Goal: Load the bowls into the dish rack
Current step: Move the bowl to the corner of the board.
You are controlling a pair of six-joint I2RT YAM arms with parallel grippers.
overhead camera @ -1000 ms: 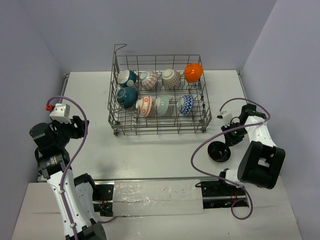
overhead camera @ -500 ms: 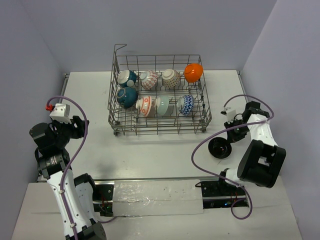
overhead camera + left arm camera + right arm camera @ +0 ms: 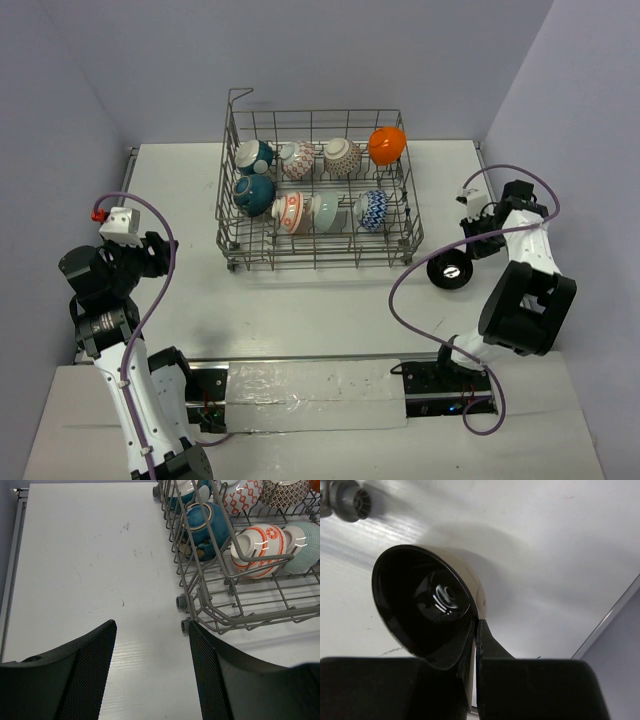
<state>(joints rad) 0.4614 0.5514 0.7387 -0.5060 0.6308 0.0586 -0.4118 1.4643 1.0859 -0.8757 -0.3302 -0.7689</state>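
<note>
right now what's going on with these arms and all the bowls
The right arm's fingers are pinched shut on the rim of a black bowl, holding it tilted above the table just off the right end of the dish rack. The other bowls, eight by my count, already stand on edge in two rows inside the rack. The left arm's fingers are open and hold nothing, off to the rack's left. The black bowl looks like the last one to load.
</note>
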